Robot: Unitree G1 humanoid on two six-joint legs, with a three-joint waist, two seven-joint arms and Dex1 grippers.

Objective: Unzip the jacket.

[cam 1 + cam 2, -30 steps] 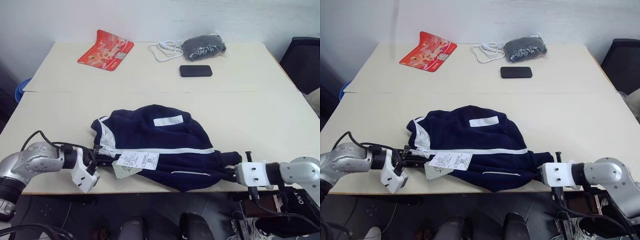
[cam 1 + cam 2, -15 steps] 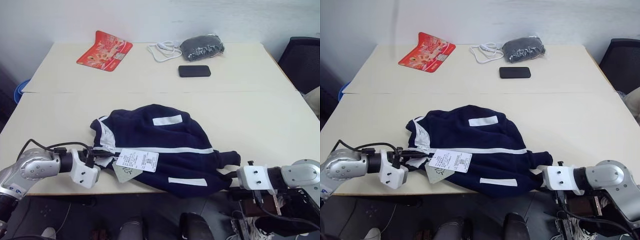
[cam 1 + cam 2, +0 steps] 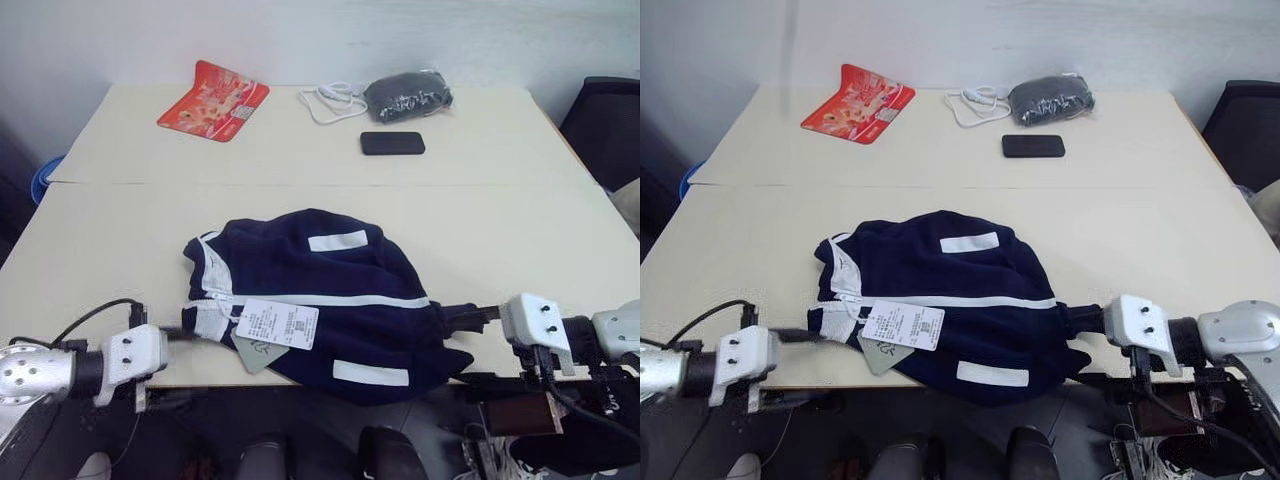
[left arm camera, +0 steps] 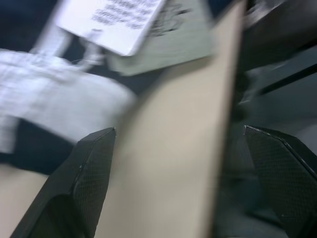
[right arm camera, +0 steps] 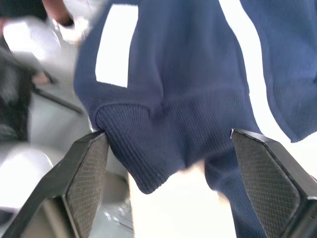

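Both grippers have let go of the jacket (image 3: 320, 295) and drawn back from it since a second ago: the left gripper (image 3: 172, 333), which was closed at the collar end by the hang tags (image 3: 277, 324), now sits off that end with its fingers (image 4: 91, 171) spread wide and nothing between them, and the right gripper (image 3: 470, 316), earlier clamped on the hem end, now has its fingers (image 5: 89, 173) parted wide, the ribbed hem lying loose before them. A second white patch near the front edge now faces up. The jacket lies crumpled at the near edge of the table (image 3: 520, 240), partly overhanging it, its white zipper line running across between the two grippers. By the look of it, the zipper has yet to be pulled open and the arms are releasing. Next, the arms likely need to go back to the jacket and work the zipper.
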